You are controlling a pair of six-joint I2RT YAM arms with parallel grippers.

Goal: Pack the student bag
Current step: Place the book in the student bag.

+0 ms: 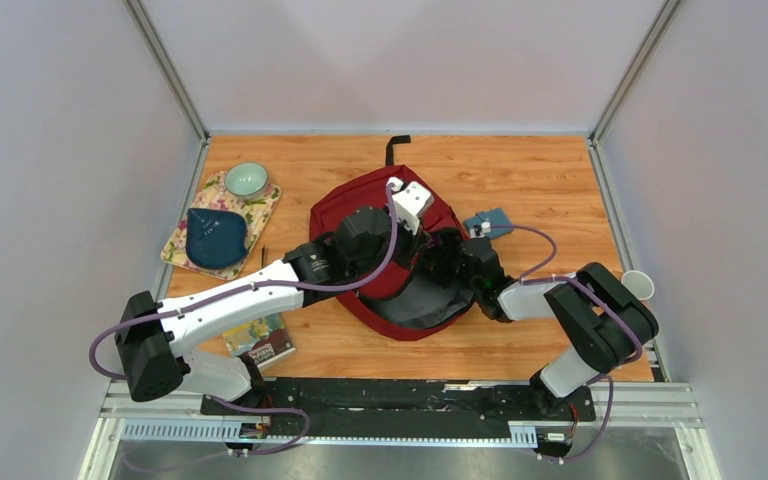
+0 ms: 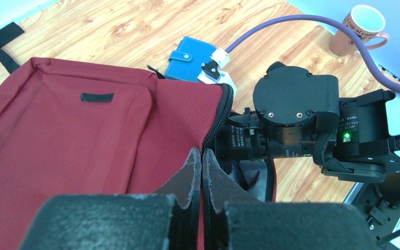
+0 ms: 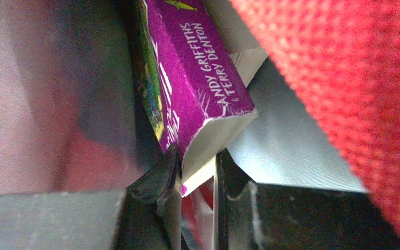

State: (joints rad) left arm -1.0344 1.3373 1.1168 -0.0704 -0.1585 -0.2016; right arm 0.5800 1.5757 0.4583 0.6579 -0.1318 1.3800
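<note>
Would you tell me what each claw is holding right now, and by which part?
Right claw: a purple paperback, pinched by one corner inside the student bag. Left claw: shut on the bag's zipper edge.

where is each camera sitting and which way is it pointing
Top external: above and behind the arm bases, looking down on the table and the student bag; both arms show.
Left wrist: on the left arm, facing across the bag's red front toward the right arm; the left fingers, shut at the zip edge, fill the bottom.
Right wrist: inside the bag, facing a purple book; the right fingers clamp its corner.
Shared: top and left wrist both show the bag, the blue wallet and the mug.
</note>
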